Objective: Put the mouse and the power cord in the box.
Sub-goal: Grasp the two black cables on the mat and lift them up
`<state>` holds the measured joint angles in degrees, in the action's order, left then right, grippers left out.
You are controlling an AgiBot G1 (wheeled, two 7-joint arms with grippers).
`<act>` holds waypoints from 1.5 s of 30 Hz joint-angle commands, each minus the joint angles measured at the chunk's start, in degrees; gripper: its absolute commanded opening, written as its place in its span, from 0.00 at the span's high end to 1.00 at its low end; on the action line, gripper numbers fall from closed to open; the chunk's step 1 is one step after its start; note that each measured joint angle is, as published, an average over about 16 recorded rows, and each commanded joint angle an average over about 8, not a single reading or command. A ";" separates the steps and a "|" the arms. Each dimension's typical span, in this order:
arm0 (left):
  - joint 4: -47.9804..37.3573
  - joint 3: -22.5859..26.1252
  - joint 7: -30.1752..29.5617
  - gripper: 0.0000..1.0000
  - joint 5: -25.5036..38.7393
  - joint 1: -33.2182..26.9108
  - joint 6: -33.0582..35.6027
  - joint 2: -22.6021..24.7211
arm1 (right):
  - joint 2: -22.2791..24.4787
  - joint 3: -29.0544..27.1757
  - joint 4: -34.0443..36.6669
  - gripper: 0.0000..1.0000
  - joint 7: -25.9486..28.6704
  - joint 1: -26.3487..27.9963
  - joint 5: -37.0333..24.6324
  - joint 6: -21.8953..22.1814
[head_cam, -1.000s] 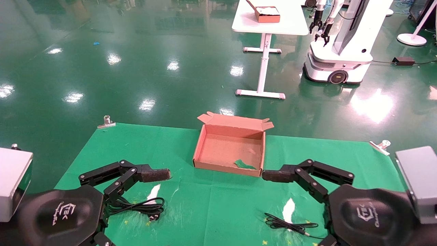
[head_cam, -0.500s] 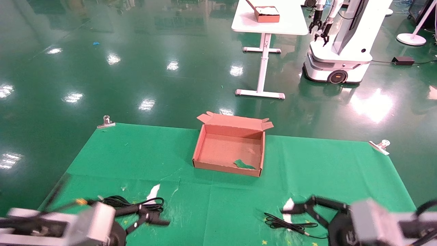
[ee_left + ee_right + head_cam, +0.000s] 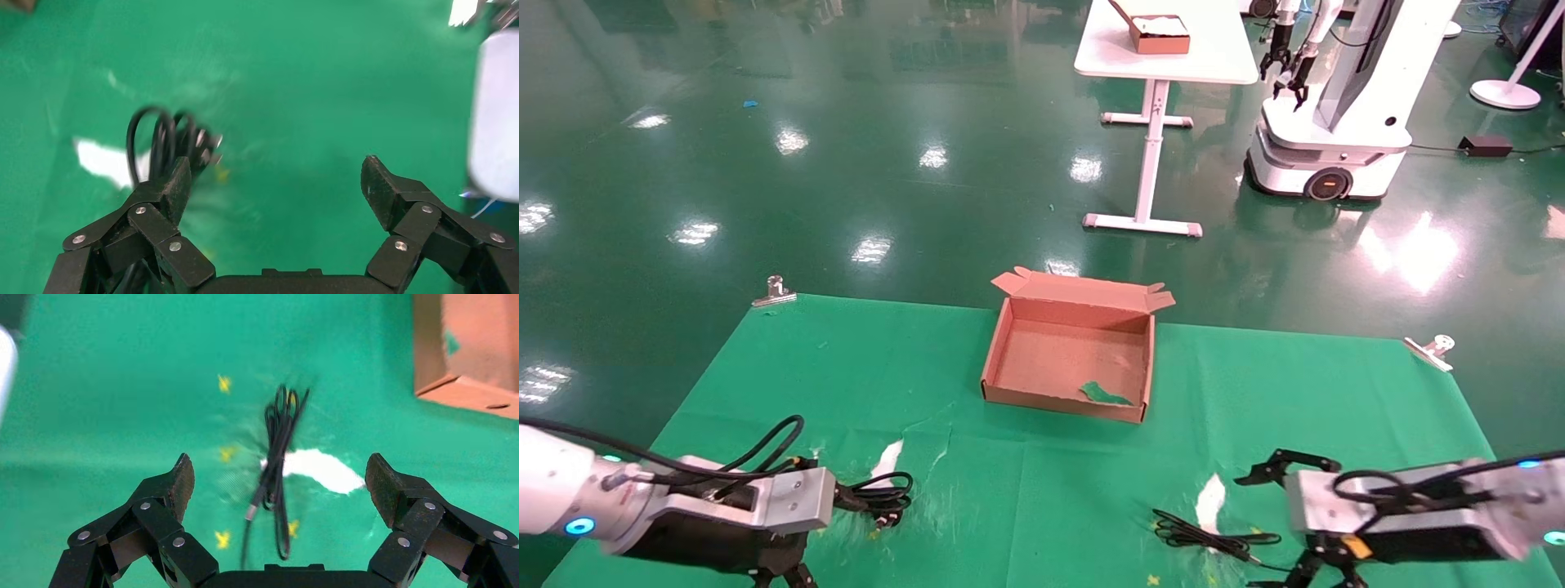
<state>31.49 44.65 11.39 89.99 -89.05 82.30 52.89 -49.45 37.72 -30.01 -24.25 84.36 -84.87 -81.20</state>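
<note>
Cardboard box (image 3: 1068, 359) open, power cord (image 3: 878, 493) beside

A white table (image 3: 1214, 49) and another white robot (image 3: 1336, 122) stand on the floor.

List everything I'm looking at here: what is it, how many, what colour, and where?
box: one, brown cardboard, lid open, middle of the cloth
scrap: one, green, inside the box
power cord: one, black, looped, near left
thin cable: one, black, bundled, near right; no mouse body in view
cloth: one, green, covering the table
clips: two, metal, at the cloth's far corners
white table: one, far background, carrying a reddish box
other robot: one, white, beside that table
left end effector: black, open, by the power cord
right end effector: black, open, over the thin cable
</note>
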 commanded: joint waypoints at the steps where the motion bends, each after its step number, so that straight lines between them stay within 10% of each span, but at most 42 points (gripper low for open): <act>1: -4.09 0.81 2.56 0.00 2.04 -1.17 -1.67 1.69 | -2.43 1.35 3.83 0.00 -2.89 1.88 -2.90 1.51; 21: -25.41 2.71 19.24 0.00 6.97 -6.44 -14.90 10.69 | -12.47 3.32 24.86 0.00 -16.22 7.43 -7.03 10.11; 23: -26.24 2.72 20.00 0.00 7.01 -6.73 -15.38 10.92 | -12.67 3.27 25.72 0.12 -16.84 7.52 -6.95 10.27; 30: -27.93 3.21 21.85 0.79 7.78 -7.76 -15.96 11.58 | -13.08 3.16 27.70 0.98 -18.04 7.82 -6.85 10.78; 33: -28.26 3.37 22.12 1.00 8.04 -8.01 -15.99 11.73 | -13.20 3.15 28.08 1.00 -18.18 7.92 -6.86 10.93; 45: -27.71 3.17 21.73 1.00 7.77 -7.71 -15.84 11.50 | -12.97 3.11 27.47 1.00 -17.98 7.83 -6.78 10.75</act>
<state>3.76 47.83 33.14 97.78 -96.77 66.47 64.39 -62.43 40.83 -2.51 -42.23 92.20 -91.65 -70.44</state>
